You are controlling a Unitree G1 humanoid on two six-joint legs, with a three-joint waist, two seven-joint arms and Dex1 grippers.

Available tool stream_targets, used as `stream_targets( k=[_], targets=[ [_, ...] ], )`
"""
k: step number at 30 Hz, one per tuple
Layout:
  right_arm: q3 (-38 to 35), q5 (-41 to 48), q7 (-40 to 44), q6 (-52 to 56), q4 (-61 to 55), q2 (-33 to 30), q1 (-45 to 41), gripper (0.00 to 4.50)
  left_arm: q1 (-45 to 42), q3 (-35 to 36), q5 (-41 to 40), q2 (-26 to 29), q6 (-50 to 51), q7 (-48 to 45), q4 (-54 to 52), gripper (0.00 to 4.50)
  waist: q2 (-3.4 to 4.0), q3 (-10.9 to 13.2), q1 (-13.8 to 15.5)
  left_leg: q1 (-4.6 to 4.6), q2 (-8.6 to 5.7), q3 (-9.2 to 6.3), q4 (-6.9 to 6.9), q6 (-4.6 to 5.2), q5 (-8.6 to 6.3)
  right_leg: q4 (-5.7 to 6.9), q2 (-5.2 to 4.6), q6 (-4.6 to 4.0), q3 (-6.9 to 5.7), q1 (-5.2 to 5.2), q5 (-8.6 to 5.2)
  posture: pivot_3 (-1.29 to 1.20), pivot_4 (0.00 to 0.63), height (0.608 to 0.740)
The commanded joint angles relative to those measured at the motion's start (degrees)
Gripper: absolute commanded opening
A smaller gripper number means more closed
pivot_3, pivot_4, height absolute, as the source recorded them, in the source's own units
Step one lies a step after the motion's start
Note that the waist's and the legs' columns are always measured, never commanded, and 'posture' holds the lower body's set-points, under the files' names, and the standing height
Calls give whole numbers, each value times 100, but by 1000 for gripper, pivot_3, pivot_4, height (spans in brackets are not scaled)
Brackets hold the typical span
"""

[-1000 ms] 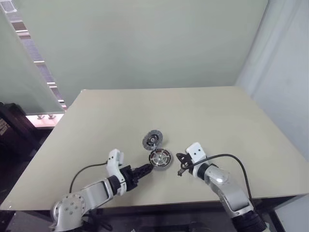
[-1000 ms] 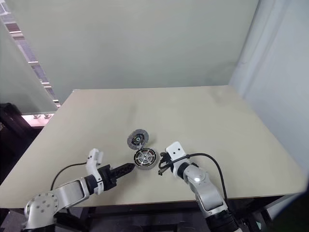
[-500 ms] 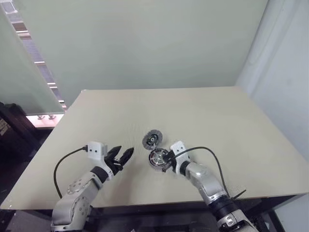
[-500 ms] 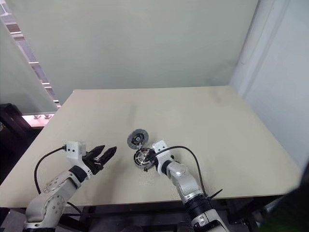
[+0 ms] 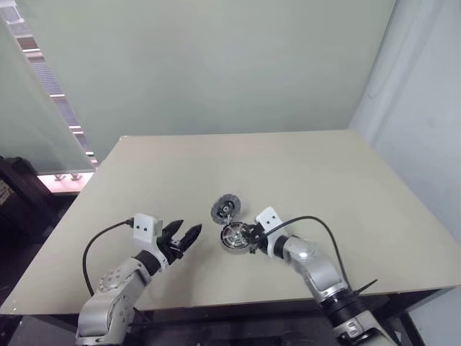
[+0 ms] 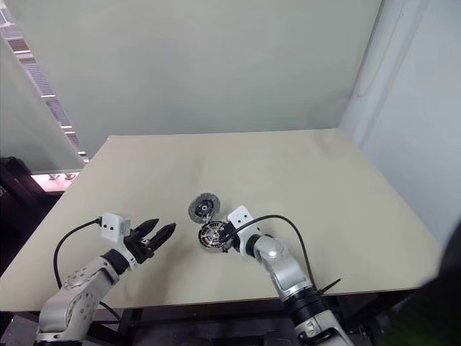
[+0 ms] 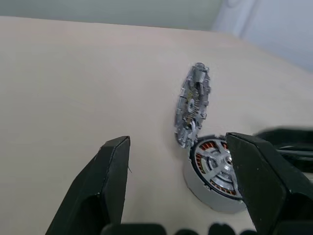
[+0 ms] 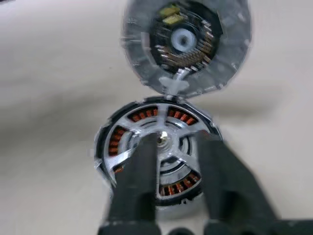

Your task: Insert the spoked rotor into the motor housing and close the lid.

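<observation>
So the right gripper (image 8: pixel 178 147) is parked right on top of the motor housing (image 5: pixel 238 236), its two black fingers (image 8: pixel 139 176) parted a bit with a clear gap between them, tips over the hub of the spoked rotor (image 8: pixel 159 147). I honestly can't tell if the tips are touching the metal or just hanging above it, but it isn't gripping anything, just loose and half spread. The rotor is already sitting down inside the housing, silver spokes over the copper windings. The lid (image 5: pixel 227 207) is flipped open at about 11 o'clock from the housing, its edge meeting the housing rim at what looks like a small hinge tab, and in the left wrist view it stands propped up nearly on edge with the little electronic parts on its inner face showing. The left gripper (image 5: pixel 186 237) is over at 9 o'clock from the housing, well apart from it, fingers spread wide and empty, hovering above the table (image 5: pixel 302 173) and pointing toward the parts. The table is a plain beige top, with a pale green wall (image 5: pixel 216 65) behind it at 12 o'clock, a whitish panel at 3 o'clock and a glass partition (image 5: pixel 29 108) at 9 o'clock. Count: one housing, one rotor, one lid, two grippers, plus a black cable (image 5: pixel 317 229) looping off the right wrist.
</observation>
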Motion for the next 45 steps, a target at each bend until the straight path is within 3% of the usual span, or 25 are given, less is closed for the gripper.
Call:
stream_targets(
  k=[1, 6, 7, 12, 18, 22, 29, 45],
  targets=[
    [356, -210, 540, 458, -904, -465, -424, 2561, -63, -71, 96, 122, -3, -181, -74, 3343, 1, 0, 0, -1, 0, 1, 0, 0, 0, 0, 0, 0, 0, -1, 0, 0, 0, 740],
    [925, -570, 1141, 656, -1257, -1159, -760, 4327, -7, -224, 211, 314, 39, -463, -67, 3343, -2, 0, 0, -1, 0, 1, -1, 0, 0, -1, -1, 1, -3, -1, -1, 0, 0, 740],
    [1072, -686, 1269, 635, -1283, -1290, -835, 4459, 24, -291, 271, 404, 46, -548, -90, 3343, -2, 0, 0, -2, 1, 2, -2, 0, 0, -1, 0, 1, -5, -3, -1, 0, 0, 740],
    [1612, -1019, 1814, 570, -1318, -1604, -1168, 4459, 139, -431, 434, 708, 88, -797, -102, 3343, -1, 2, -1, -7, 1, 3, -5, 1, -1, -1, -2, 2, -2, -12, -1, 0, 0, 740],
    [2080, -1571, 2002, 215, -941, -1598, -1465, 4459, 232, -434, 536, 650, 168, -746, -121, 3343, -2, 2, 2, -11, 4, 0, -5, 0, 0, -1, -2, 2, -4, -24, -1, 0, 0, 740],
    [2276, -1818, 2084, 46, -702, -1495, -1555, 4500, 317, -383, 511, 600, 318, -655, -167, 2450, -2, 2, 1, -13, 2, -6, -4, 0, 0, -1, -6, 2, -1, -30, 0, 0, 0, 740],
    [2533, -2293, 2146, -101, -210, -1356, -1725, 4500, 355, -289, 460, 569, 486, -527, -279, 8, -2, 2, 2, -14, 2, -9, -4, 0, 0, 0, -5, 2, -3, -32, 0, 0, 0, 740],
    [2773, -3038, 2648, 11, 424, -1026, -2171, 4500, 240, -440, 583, 543, 641, -421, -277, 8, -1, 2, 1, -13, 2, -10, -4, -1, 0, 5, -5, 1, -3, -35, 1, 0, 0, 740]
  ],
)
